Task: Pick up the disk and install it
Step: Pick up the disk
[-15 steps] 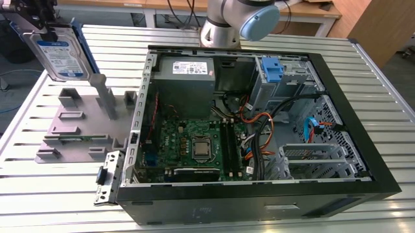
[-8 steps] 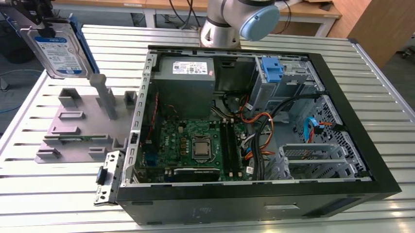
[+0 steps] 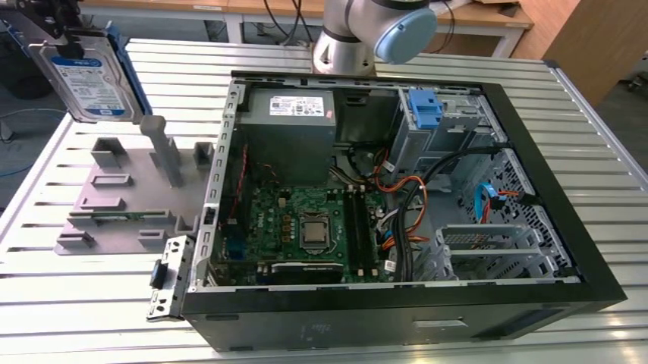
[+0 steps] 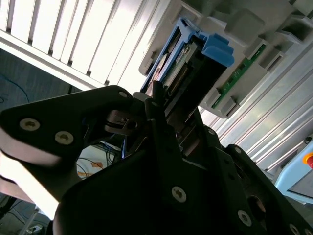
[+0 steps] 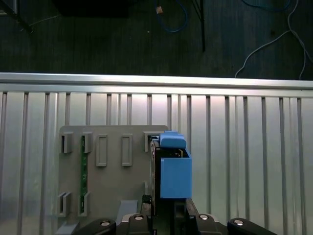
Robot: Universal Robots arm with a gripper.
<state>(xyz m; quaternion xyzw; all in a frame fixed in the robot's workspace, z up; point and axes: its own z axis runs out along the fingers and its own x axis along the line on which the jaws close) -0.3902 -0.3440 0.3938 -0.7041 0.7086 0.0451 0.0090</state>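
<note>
Hanging nearly upright in the air at the far end of the exterior view's left, the disk (image 3: 93, 80) was clear of the table (image 3: 61, 318), with its white-and-blue label turned toward the camera and its blue carrier framing the edges. The gripper (image 3: 71, 30) had closed narrowly on the drive's upper end and was holding it from above. In both wrist views the dark fingers (image 4: 156, 105) flanked the drive's end, with the blue carrier tab (image 5: 172, 141) pointing away from them. Below the drive stood the grey fixture (image 3: 121, 197) on the slatted metal table, apart from the drive. A green memory stick (image 5: 83, 166) sat in one of its slots. Toward the exterior view's right, the open computer case (image 3: 567, 227) lay on its side, well apart from the drive. Inside it were the motherboard (image 3: 303, 220) and the grey power supply (image 3: 288, 114). A bare blue bracket (image 3: 426, 106) showed at the far end of the case.
</note>
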